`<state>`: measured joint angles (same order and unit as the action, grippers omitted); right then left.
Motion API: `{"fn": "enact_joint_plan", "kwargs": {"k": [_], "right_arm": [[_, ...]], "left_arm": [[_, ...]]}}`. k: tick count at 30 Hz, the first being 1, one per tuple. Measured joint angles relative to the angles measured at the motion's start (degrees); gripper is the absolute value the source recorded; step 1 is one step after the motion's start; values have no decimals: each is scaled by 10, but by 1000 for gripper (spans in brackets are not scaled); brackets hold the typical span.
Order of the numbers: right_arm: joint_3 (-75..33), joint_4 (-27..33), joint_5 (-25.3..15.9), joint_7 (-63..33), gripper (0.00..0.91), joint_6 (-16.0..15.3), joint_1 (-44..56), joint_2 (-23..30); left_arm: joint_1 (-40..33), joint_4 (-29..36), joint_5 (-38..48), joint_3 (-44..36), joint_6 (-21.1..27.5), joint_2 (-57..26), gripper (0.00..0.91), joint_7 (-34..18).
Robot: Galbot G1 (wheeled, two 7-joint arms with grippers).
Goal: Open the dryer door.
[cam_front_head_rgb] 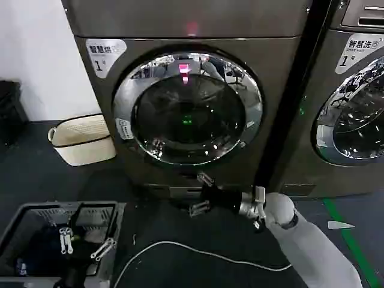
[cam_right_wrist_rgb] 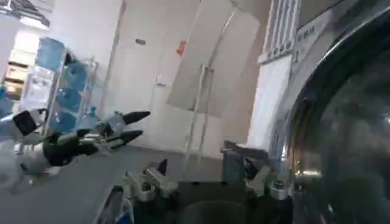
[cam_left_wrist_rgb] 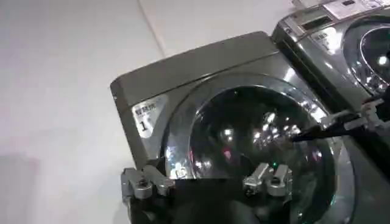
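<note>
Low at 7 o'clock, the left claw [cam_front_head_rgb: 84, 239] waits open over a grey basket [cam_front_head_rgb: 36, 210], while the right claw [cam_front_head_rgb: 202, 193] reaches open-fingered under the shut dryer door [cam_front_head_rgb: 187, 108], ready to pull.

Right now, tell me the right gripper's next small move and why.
Probably raise the right gripper toward the lower left side of the dryer door chrome ring. The door looks shut, and the gripper hangs open below its lower edge, touching nothing. The left gripper waits over the basket.
</note>
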<state>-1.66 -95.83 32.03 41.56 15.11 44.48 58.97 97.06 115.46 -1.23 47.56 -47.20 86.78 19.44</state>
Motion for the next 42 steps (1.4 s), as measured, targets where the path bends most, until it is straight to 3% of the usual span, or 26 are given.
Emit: {"fn": "enact_joint_plan", "kwargs": {"k": [18, 42], "right_arm": [[74, 163, -8, -10, 907, 43, -140, 50], [89, 315, -96, -45, 907, 74, -220, 179]], "left_arm": [[0, 0, 1, 7, 0, 1, 907, 0], [6, 3, 2, 12, 0, 7, 907, 0]]}}
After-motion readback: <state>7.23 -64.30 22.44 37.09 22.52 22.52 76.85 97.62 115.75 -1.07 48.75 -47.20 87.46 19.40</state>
